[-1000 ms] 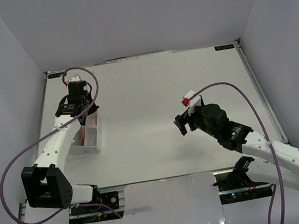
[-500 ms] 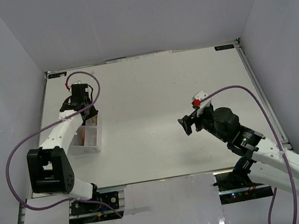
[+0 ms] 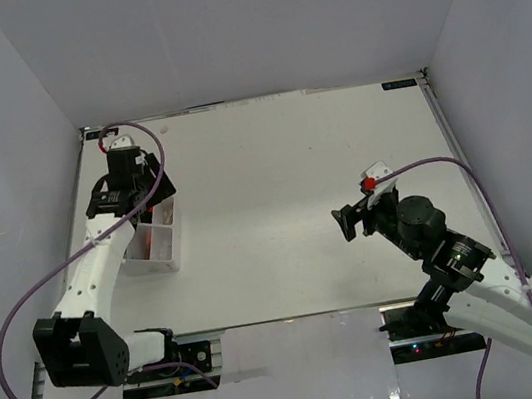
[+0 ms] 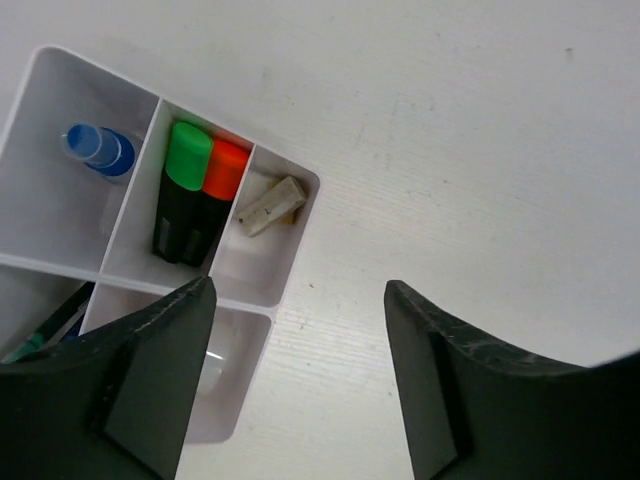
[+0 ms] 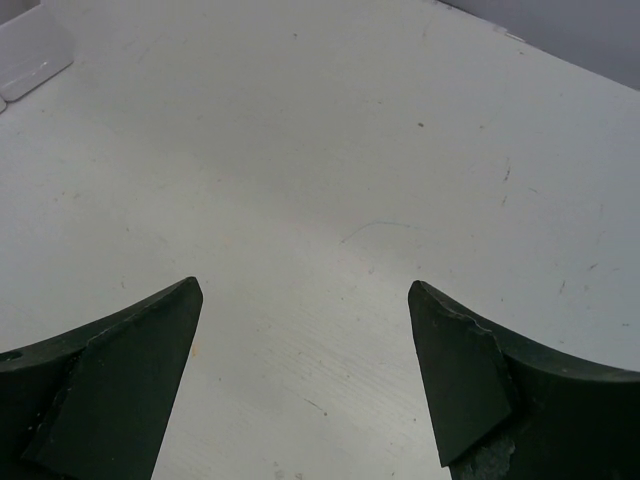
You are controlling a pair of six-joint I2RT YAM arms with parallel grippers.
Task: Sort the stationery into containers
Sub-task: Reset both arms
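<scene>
Left gripper (image 4: 298, 292) hangs spread directly above the organizer tray (image 4: 45, 190) holding highlighters (image 4: 190, 200); right gripper (image 5: 305, 290), likewise spread and empty, sits well apart.

White table (image 3: 274, 188); organizer tray (image 3: 152, 267) near left edge.

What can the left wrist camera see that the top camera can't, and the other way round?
Only the left wrist view clearly shows what is inside the white organizer tray: a blue-capped bottle, a green-capped highlighter beside an orange-capped highlighter, and a tan block. Only the top view shows the whole left arm and right arm, the right claw and the purple cables. Both show the tray, the table and the left claw.
</scene>
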